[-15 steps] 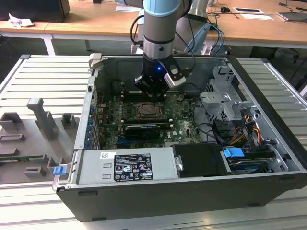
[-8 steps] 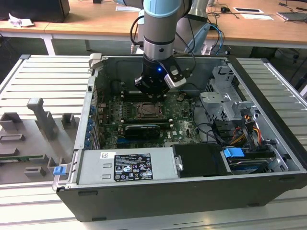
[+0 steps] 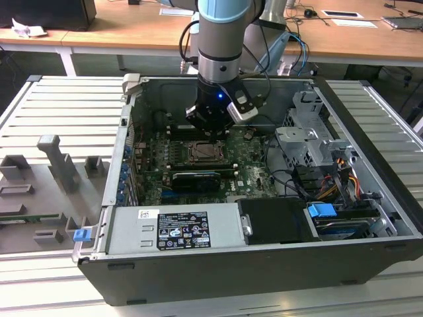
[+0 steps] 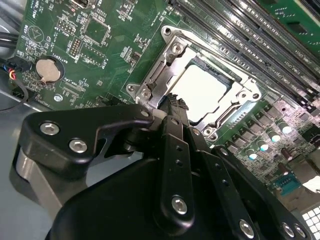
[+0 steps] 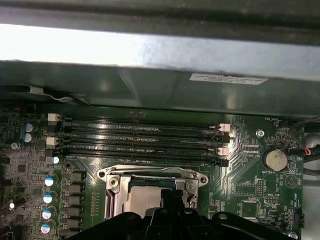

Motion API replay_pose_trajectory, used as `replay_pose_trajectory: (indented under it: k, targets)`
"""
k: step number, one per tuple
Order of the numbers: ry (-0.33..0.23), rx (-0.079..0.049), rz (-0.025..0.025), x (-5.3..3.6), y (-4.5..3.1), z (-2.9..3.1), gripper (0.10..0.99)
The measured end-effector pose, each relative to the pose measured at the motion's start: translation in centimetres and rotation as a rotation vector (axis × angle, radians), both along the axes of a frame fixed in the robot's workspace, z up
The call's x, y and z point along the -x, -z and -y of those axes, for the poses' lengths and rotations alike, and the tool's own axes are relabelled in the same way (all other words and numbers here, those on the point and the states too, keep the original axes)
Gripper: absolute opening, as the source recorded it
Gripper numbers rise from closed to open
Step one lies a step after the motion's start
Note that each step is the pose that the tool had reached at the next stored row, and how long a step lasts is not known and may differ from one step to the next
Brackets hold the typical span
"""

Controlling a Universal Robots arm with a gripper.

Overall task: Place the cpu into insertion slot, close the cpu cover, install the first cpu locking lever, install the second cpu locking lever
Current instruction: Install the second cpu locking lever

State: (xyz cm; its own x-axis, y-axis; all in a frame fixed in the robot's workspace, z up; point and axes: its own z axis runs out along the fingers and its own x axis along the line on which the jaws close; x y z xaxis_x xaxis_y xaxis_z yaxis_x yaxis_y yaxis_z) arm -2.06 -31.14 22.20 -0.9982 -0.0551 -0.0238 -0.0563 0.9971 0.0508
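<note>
The cpu [image 4: 200,92] shows its pale silver top inside the insertion slot [image 3: 201,153] on the green board. The silvery cpu cover [image 4: 162,70] lies flat around the chip, framing it. My gripper [image 4: 172,100] is shut, with nothing between its black fingers. Its tip hovers at the cover's edge, right beside the chip. In the first wrist view the gripper [image 5: 172,197] partly hides the cpu [image 5: 137,202] and the cover [image 5: 150,173]. In the exterior view the gripper [image 3: 211,124] hangs just behind the socket. How the locking levers stand I cannot tell.
Long black memory slots [image 5: 140,140] run beside the socket. A coin battery [image 4: 47,69] sits on the board. A black card [image 3: 195,179], the power supply [image 3: 178,228] and a drive cage [image 3: 307,142] crowd the case. Grey fixtures [image 3: 59,162] stand outside on the exterior view's left.
</note>
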Motion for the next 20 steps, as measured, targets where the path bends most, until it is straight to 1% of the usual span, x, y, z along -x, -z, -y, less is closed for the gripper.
replay_pose_trajectory:
  k: [15, 17, 19, 20]
  targets:
    - [0.0, 0.0, 0.0, 0.0, -0.02, 0.8, 0.106]
    - [0.0, 0.002, -0.0002, 0.0, -0.32, 0.81, 0.106]
    - [0.0, 0.004, 0.0, 0.0, -1.1, 0.8, 0.106]
    - [0.0, 0.004, -0.0001, 0.0, -1.31, 0.81, 0.106]
